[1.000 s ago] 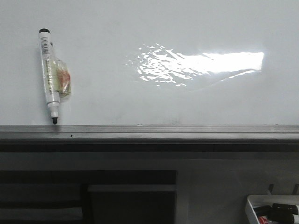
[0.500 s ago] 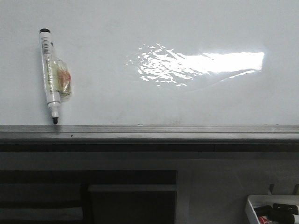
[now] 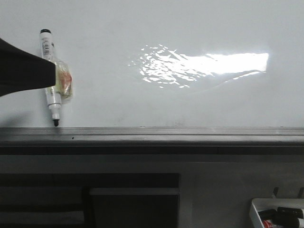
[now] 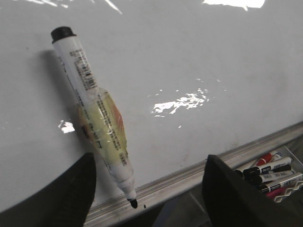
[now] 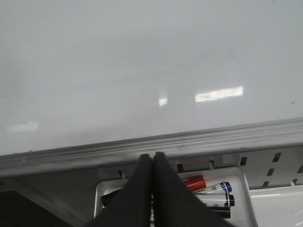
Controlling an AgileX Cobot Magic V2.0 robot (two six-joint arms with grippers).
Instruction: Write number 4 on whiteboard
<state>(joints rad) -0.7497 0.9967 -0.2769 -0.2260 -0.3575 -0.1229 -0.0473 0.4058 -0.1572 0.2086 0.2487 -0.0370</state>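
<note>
Glossy and glare-streaked, the whiteboard (image 3: 190,28) fills our view, with no number 4 on it yet. Our left gripper (image 4: 147,189) is spread wide around the marker (image 4: 94,123) stuck above the board's rail (image 3: 152,135); a skewed closure could knock it loose (its mount is unclear). Our right gripper (image 5: 152,189) is clenched, empty, below the rail.

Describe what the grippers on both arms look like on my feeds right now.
Both look matte black and plain, with no markings or cables showing. The left gripper shows two broad, rounded dark fingers; from the front it is just a black wedge at the frame edge. The right gripper shows two smooth black fingers tapering to narrow tips.
</note>
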